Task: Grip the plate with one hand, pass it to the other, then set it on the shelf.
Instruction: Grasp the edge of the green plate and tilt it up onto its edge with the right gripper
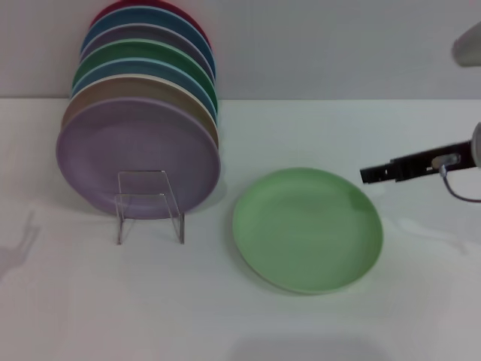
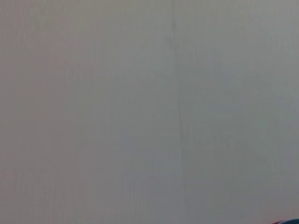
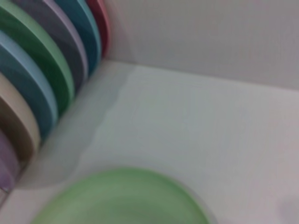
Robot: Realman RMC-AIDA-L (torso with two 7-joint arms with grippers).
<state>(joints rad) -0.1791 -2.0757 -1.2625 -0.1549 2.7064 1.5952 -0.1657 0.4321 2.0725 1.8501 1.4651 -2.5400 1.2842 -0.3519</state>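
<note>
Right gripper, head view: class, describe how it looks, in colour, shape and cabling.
The right gripper is slim, black and bar-shaped, with a small silvery patch along its side. A thin dark cable loops below it near its pale grey rounded wrist at the picture's edge. The left gripper is not in view.

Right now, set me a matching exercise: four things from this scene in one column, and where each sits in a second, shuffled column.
Things:
1. mint plate
2. purple plate
3. wire stand
4. right gripper

Places:
A. front of the leaning row of plates
B. flat on the table, right of the stand
C. in the air past the mint plate's right rim
D. upright against the purple plate's front

Pairs: 1-B, 2-A, 3-D, 4-C
</note>
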